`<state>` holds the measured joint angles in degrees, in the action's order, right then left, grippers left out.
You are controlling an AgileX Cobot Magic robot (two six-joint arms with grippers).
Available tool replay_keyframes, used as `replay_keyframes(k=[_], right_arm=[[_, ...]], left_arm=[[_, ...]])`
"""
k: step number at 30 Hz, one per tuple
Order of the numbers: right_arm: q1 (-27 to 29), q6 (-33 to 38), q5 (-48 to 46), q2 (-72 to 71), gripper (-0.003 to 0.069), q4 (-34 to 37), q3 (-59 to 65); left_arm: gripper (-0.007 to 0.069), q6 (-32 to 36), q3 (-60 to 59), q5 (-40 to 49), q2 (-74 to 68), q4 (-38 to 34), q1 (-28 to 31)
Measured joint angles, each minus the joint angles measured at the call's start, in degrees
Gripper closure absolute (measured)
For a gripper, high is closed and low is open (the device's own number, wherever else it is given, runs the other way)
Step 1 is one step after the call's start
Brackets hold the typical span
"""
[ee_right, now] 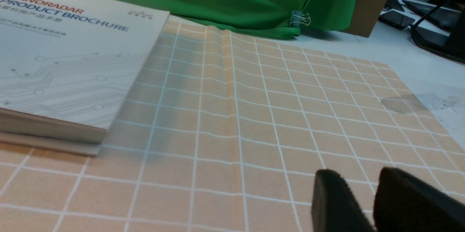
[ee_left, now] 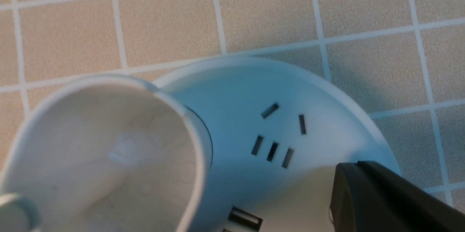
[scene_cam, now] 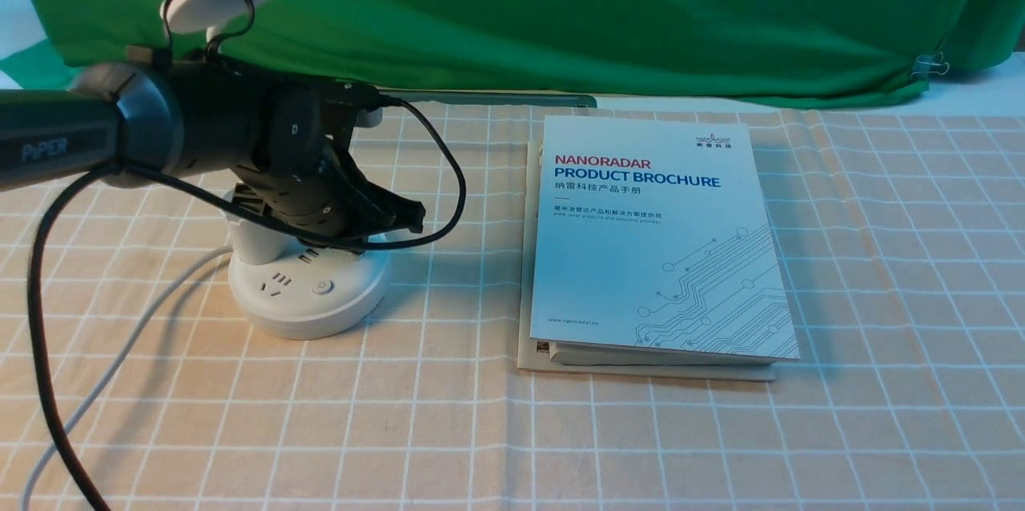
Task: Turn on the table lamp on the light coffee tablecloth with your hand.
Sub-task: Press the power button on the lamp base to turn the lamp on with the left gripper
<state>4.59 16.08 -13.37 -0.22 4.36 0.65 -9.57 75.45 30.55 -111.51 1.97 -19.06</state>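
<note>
Checked tablecloth (scene_cam: 657, 439) spreads beneath brochure-topped books (scene_cam: 661, 239), right of centre; black left arm (scene_cam: 216, 114) reaches over white lamp (scene_cam: 308, 295) standing on cloth at left, its pincer (ee_left: 348, 195) near the base, opening and any hold indeterminable.

Pen cup (ee_left: 120, 152), partly cut off.

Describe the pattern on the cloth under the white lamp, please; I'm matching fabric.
The light tan cloth has a grid of thin white lines, clearest in the front view.
</note>
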Motion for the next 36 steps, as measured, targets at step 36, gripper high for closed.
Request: replay_keyframes(k=[36], right_arm=[[0.0,0.0,0.0,0.0,0.0418,0.0,0.0]], left_arm=[[0.0625,-0.8,-0.2,0.3,0.4,-0.6,0.0]])
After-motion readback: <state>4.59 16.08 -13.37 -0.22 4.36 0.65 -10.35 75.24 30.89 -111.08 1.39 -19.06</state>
